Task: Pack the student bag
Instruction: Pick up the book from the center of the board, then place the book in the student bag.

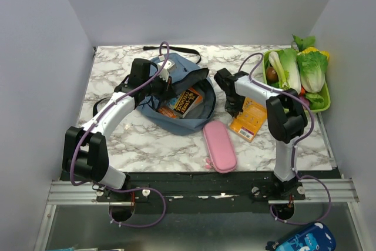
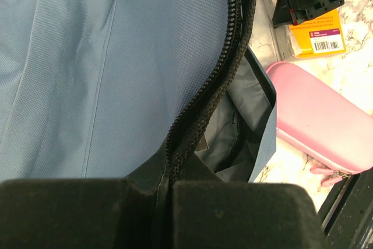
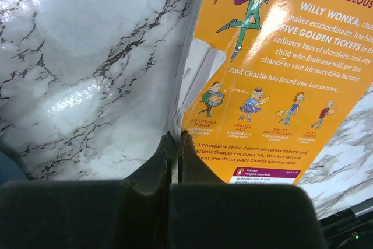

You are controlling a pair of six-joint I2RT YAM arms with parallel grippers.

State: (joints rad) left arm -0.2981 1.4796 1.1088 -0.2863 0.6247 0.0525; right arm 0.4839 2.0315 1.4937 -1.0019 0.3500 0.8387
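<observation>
The student bag [image 1: 176,95] is a dusty-blue backpack lying open at mid-table, with an orange book [image 1: 183,103] showing in its mouth. My left gripper [image 1: 166,86] is shut on the bag's black zipper edge [image 2: 201,109] and holds the opening up; the grey lining [image 2: 239,132] shows below it. A second orange paperback [image 1: 249,119] lies on the marble to the right of the bag. My right gripper [image 1: 232,107] is shut on that book's left edge [image 3: 198,97], fingertips [image 3: 187,144] pinching it where the white pages show.
A pink pencil case [image 1: 220,145] lies in front of the bag, close to the orange paperback [image 2: 317,36]. A green tray [image 1: 325,105] of vegetables stands at the back right. A bright blue pouch [image 1: 302,240] lies below the table edge. Black straps [image 1: 182,51] trail behind the bag.
</observation>
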